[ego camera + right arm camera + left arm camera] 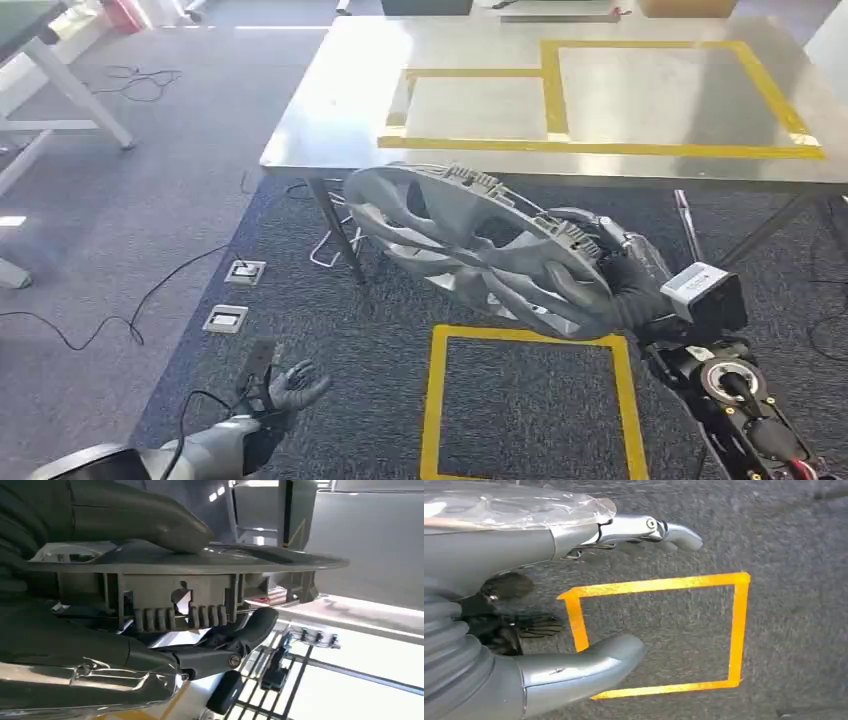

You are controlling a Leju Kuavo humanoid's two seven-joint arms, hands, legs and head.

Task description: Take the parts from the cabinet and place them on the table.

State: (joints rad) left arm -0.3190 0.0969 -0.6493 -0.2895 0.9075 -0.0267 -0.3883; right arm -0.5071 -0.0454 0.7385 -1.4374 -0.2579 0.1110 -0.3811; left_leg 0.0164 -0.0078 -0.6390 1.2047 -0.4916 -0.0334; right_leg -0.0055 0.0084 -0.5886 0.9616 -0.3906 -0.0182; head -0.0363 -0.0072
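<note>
A large grey round part with curved spokes, like a wheel cover, hangs tilted in the air just before the near edge of the steel table. My right hand grips its rim at the right side. The right wrist view shows the thumb on one face of the rim and fingers under it. My left hand hangs low at the lower left, fingers spread, holding nothing. Its thumb and a finger are apart above the carpet.
Yellow tape marks two rectangles on the table top. A yellow tape square lies on the dark carpet below the part. Floor sockets and cables lie to the left. A white table leg stands far left.
</note>
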